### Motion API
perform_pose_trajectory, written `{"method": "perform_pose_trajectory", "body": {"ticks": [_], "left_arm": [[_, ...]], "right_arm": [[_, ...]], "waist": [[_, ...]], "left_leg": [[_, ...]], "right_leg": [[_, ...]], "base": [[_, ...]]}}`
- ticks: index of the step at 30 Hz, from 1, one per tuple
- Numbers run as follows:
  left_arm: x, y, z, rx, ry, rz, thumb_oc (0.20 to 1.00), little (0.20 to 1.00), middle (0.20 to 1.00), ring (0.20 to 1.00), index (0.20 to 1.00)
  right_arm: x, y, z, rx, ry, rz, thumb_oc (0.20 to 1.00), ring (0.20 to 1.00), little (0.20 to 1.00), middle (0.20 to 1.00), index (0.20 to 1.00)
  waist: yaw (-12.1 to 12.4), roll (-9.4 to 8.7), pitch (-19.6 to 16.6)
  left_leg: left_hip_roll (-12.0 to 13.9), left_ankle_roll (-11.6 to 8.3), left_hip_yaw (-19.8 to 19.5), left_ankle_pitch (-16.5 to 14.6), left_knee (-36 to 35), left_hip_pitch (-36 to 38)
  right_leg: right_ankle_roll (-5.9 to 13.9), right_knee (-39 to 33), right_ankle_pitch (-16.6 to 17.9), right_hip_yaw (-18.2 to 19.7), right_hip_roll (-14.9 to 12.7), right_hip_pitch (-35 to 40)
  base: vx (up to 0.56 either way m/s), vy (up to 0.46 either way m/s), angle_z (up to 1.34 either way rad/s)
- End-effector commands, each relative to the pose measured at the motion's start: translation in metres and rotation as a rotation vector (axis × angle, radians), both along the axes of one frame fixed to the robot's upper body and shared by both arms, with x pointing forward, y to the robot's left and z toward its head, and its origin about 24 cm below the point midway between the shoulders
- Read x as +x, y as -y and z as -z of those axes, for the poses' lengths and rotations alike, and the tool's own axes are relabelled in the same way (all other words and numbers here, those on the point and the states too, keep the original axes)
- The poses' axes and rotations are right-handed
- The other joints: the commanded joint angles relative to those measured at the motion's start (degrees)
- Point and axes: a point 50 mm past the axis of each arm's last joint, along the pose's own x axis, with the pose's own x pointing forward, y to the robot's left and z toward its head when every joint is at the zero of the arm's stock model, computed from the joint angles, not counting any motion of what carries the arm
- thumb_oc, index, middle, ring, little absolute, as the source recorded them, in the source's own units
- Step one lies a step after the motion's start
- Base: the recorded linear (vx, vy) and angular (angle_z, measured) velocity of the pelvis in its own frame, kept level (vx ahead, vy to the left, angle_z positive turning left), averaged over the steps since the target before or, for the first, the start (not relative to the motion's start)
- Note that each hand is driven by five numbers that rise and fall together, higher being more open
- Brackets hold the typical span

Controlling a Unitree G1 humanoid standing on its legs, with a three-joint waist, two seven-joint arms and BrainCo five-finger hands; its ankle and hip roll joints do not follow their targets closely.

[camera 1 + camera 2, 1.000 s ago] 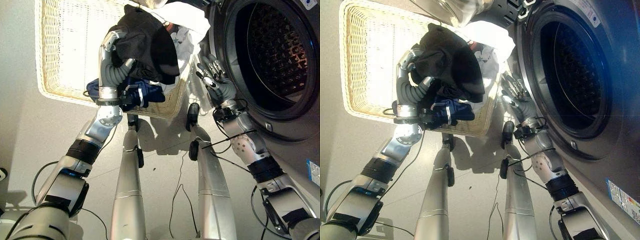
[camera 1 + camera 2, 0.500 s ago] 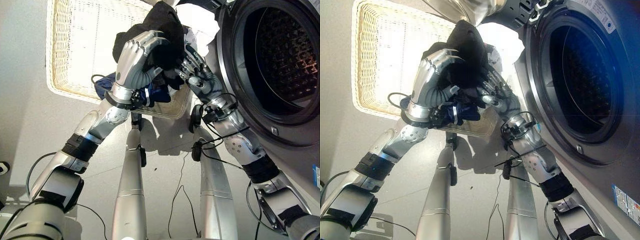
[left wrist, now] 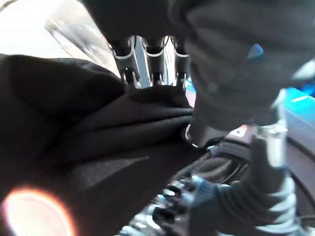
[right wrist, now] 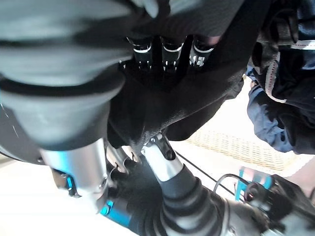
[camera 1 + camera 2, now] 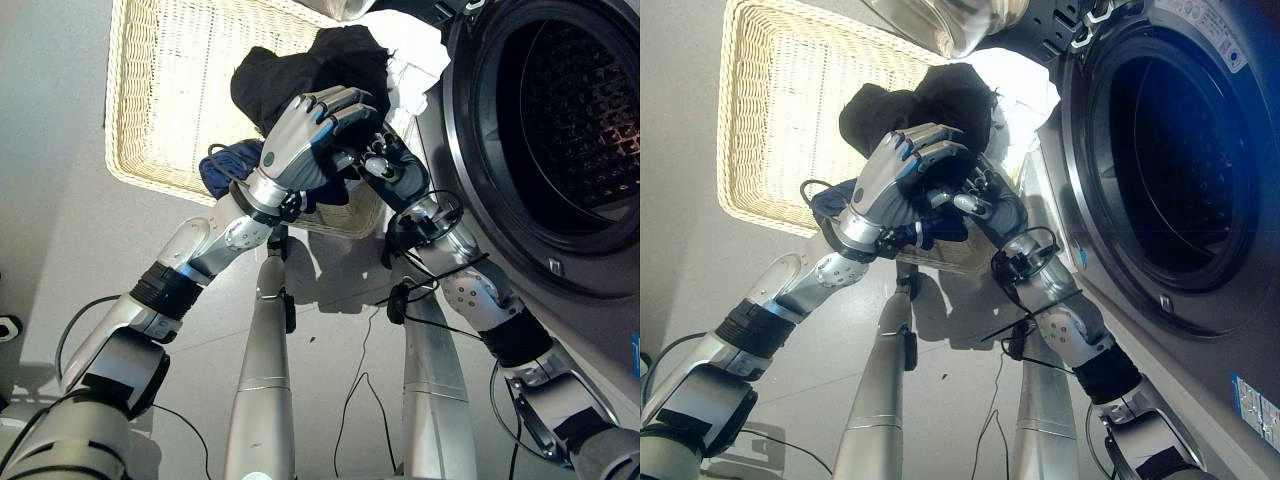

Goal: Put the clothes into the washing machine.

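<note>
Above the near rim of the woven wicker basket [image 5: 160, 120], one soft black garment [image 5: 300, 70] hangs bunched between both hands, just left of the washing machine [image 5: 560, 290] with its round open drum of dimpled metal. Left hand [image 5: 305, 140] has its fingers curled round the black cloth; right hand [image 5: 385, 165] meets it from below, fingers still open at the same folds. One navy garment [image 5: 225, 170] and one white cloth [image 5: 410, 45] lie in the basket.
</note>
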Motion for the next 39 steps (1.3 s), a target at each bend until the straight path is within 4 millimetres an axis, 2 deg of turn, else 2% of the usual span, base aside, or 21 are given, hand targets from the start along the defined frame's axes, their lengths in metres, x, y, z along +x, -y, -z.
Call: {"method": "perform_pose_trajectory", "body": {"ticks": [1, 11, 15, 21, 30, 33, 39], "left_arm": [[-0.040, 0.025, -0.026, -0.032, 0.154, 0.253, 0.200, 0.200, 0.200, 0.200, 0.200], [-0.044, 0.022, -0.027, -0.088, 0.116, 0.285, 0.200, 0.200, 0.200, 0.200, 0.200], [-0.035, 0.005, -0.029, -0.288, -0.031, 0.335, 0.200, 0.200, 0.200, 0.200, 0.200], [-0.039, -0.012, -0.027, -0.460, -0.095, 0.464, 0.200, 0.200, 0.200, 0.200, 0.200], [-0.050, -0.013, -0.029, -0.503, -0.137, 0.600, 0.200, 0.200, 0.200, 0.200, 0.200], [-0.052, -0.012, -0.030, -0.510, -0.140, 0.631, 0.200, 0.200, 0.200, 0.200, 0.200], [-0.059, -0.010, -0.033, -0.515, -0.133, 0.679, 0.200, 0.200, 0.200, 0.200, 0.200]], "right_arm": [[-0.017, -0.008, -0.019, 0.066, 0.111, -0.047, 1.000, 1.000, 1.000, 1.000, 1.000], [-0.014, 0.001, -0.015, 0.087, 0.098, 0.018, 1.000, 1.000, 1.000, 1.000, 1.000], [-0.011, 0.010, -0.012, 0.112, 0.092, 0.064, 1.000, 1.000, 1.000, 1.000, 1.000], [-0.010, 0.017, -0.013, 0.136, 0.098, 0.117, 1.000, 1.000, 1.000, 1.000, 1.000], [-0.011, 0.022, -0.011, 0.129, 0.101, 0.199, 1.000, 1.000, 1.000, 1.000, 1.000], [-0.010, 0.025, -0.012, 0.109, 0.120, 0.277, 1.000, 1.000, 1.000, 1.000, 1.000], [-0.011, 0.045, -0.016, 0.038, 0.207, 0.662, 1.000, 1.000, 1.000, 1.000, 1.000]], "waist": [[-0.4, 1.44, -1.1], [-0.3, 1.44, -1.1], [-0.3, 1.33, -1.1], [0.0, 1.56, -1.1], [-0.1, 1.58, -1.1], [-0.1, 1.63, -1.1], [-0.6, 1.83, -1.1]], "left_leg": [[-5.4, 4.65, -1.1, -2.1, 2.3, -0.4], [-5.7, 4.70, -1.2, -2.0, 2.3, -0.4], [-5.7, 4.82, -1.0, -2.0, 2.4, -0.4], [-5.8, 4.78, -1.2, -1.9, 2.2, -0.3], [-6.0, 5.09, -1.1, -1.8, 2.1, -0.2], [-6.0, 5.14, -1.0, -1.7, 1.9, -0.1], [-6.1, 5.40, -0.8, -1.9, 2.3, -0.5]], "right_leg": [[5.15, -6.6, 5.5, -3.7, 1.9, 3.6], [5.12, -6.7, 5.6, -3.8, 2.0, 3.6], [5.12, -6.6, 5.6, -3.7, 2.0, 3.7], [5.03, -6.7, 5.7, -3.9, 1.8, 3.7], [4.73, -6.5, 5.5, -3.8, 2.1, 3.9], [4.65, -6.6, 5.5, -3.8, 2.3, 4.0], [4.58, -6.2, 5.3, -3.4, 2.6, 3.6]], "base": [[0.00, 0.000, 0.00], [0.00, 0.000, 0.00], [0.00, 0.000, 0.00], [0.00, 0.001, 0.01], [0.00, 0.000, 0.00], [0.00, 0.000, 0.00], [0.00, 0.000, 0.00]]}}
